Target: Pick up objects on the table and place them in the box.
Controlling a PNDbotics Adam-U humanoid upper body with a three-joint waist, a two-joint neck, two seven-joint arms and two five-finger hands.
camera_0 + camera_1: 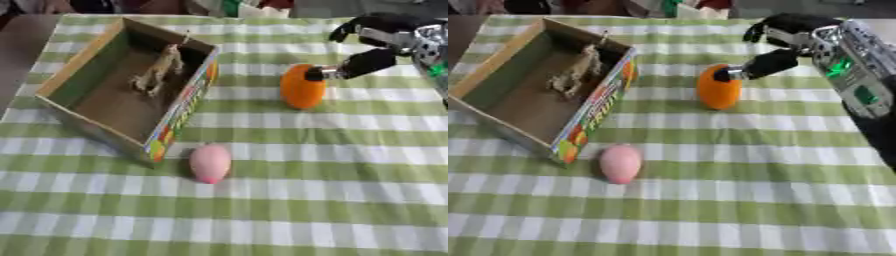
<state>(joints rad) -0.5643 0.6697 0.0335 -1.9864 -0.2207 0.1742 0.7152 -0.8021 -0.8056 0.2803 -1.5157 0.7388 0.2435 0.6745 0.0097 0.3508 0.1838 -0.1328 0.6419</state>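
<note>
An orange egg-shaped object (302, 91) stands on the green checked cloth right of centre. My right hand (389, 36) comes in from the upper right; its thumb tip (317, 74) hovers above the orange object, nearer the camera, while the fingers (348, 27) arch above and behind it, apart from it. A pink egg (210, 163) lies on the cloth by the near corner of the cardboard box (179, 117). The box sits at the left, open at the top, with a tan animal figure (159, 67) standing inside. My left hand shows in neither view.
The checked cloth (332, 200) stretches across the front and right with nothing else on it. Dark table shows past the cloth's left edge (22, 45). Some coloured things lie beyond the far edge (236, 7).
</note>
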